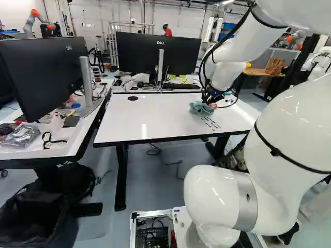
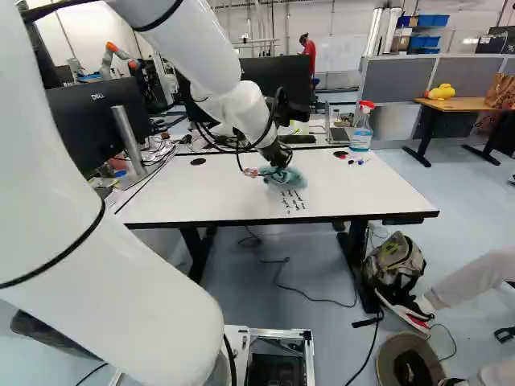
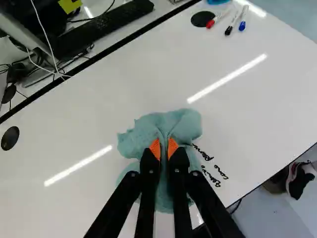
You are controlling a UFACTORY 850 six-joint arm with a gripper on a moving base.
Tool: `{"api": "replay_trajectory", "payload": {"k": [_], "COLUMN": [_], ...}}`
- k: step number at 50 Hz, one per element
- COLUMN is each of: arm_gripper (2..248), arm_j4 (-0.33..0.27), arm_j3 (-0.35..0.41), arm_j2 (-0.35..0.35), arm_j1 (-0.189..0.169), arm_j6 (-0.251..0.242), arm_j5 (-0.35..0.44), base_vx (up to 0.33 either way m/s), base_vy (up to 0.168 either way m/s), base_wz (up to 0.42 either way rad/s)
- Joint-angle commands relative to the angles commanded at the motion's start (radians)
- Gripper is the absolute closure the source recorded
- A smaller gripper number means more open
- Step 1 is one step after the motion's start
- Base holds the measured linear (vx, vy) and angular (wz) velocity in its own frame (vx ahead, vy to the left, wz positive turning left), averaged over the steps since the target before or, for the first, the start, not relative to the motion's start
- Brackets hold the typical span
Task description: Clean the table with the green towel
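The green towel (image 3: pixel 141 131) is hiding the tabletop (image 3: pixel 114 104) beneath; I can't tell if ink is running under there. Handwriting (image 3: pixel 203 152) beside the towel is coming out too small to read in both base views. Beyond the towel, the wrist view's edge is cutting off the spray bottle (image 2: pixel 361 133). In the right base view, my arm (image 2: pixel 193 48) is covering part of a monitor (image 2: pixel 278 79) beyond the towel. Left of the towel, the left base view's edge is clipping another monitor (image 1: pixel 41 72).
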Motion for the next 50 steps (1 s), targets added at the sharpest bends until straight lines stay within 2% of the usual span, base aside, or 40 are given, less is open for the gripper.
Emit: {"api": "replay_trajectory", "payload": {"k": [22,50], "arm_gripper": [213,213], "arm_j4": [0.112,0.253], "arm_j3": [-0.018,-0.054], "arm_j2": [0.043,0.005], "arm_j1": [-0.021,-0.08], "arm_j6": [0.0,0.0], "arm_j5": [-0.232,-0.523], "base_vx": [0.0,0.0], "base_vy": [0.0,0.0], "base_wz": [0.0,0.0]}}
